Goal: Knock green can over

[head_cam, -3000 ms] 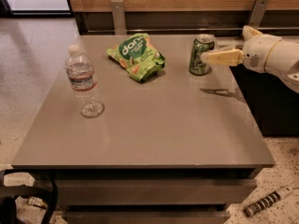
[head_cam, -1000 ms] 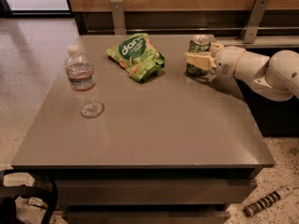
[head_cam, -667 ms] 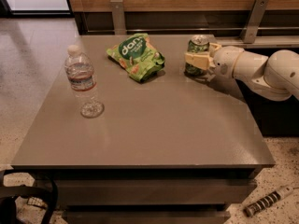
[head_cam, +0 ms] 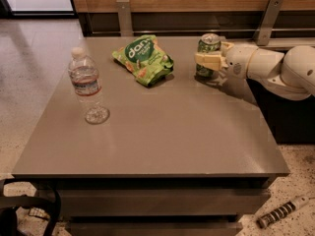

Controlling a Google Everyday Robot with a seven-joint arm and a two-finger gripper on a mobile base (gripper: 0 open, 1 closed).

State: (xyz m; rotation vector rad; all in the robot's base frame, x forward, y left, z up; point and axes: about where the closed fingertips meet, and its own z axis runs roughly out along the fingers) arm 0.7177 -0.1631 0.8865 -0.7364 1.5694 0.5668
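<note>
Can [head_cam: 208, 42] stands upright near the tabletop's [head_cam: 172, 132] far right edge, with the pincer [head_cam: 211, 56] against it from the right. It's clamped. Open tabletop nearer.

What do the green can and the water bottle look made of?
Green can: probably thin metal, painted, with a shiny silver rim. Water bottle: clear plastic, see-through, with a white cap. The gripper is right at the can.

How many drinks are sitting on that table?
2. A water bottle stands near the left edge of the table; a green can stands upright at the far right, with the robot's tool at it. None looks hidden.
</note>
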